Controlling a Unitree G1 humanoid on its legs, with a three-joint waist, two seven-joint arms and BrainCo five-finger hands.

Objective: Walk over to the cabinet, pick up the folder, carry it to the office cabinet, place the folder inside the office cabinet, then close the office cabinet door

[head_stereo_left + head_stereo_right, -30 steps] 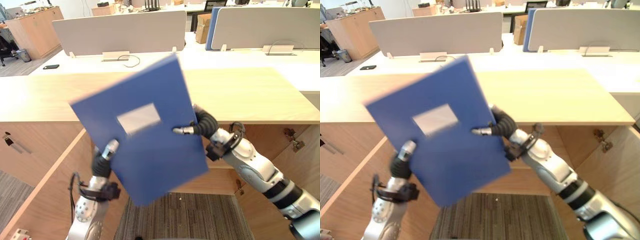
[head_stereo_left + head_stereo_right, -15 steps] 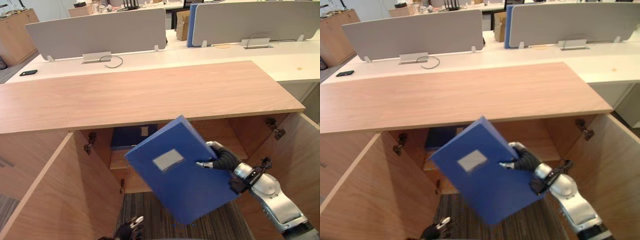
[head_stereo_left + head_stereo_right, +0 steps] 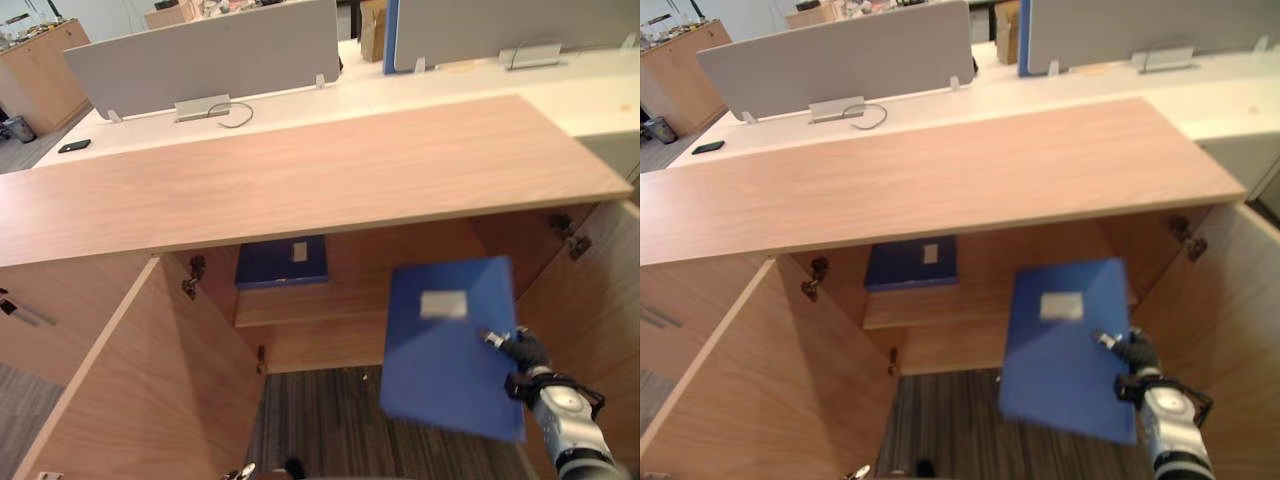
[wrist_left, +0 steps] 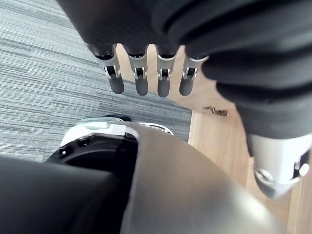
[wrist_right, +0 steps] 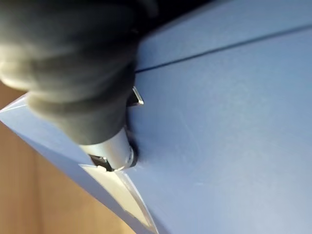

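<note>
G1 right hand (image 3: 522, 350) pinching blue folder (image 3: 450, 350) by its right edge, lower right of frame.
Folder hangs before open office cabinet (image 3: 330, 180); second blue folder (image 3: 282, 262) lies on shelf (image 3: 330, 300) inside. left hand (image 4: 163, 80) fingers straight, empty, above carpet (image 4: 39, 73).

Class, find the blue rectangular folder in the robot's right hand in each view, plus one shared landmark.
Left eye view: blue rectangular folder lower right, pinched by the right hand.
Right eye view: folder lower right too.
Right wrist view: its blue cover, beside the thumb.
Left wrist view: left hand, fingers straight, over grey carpet.
Landmark: second blue folder on the cabinet shelf, both eye views.
</note>
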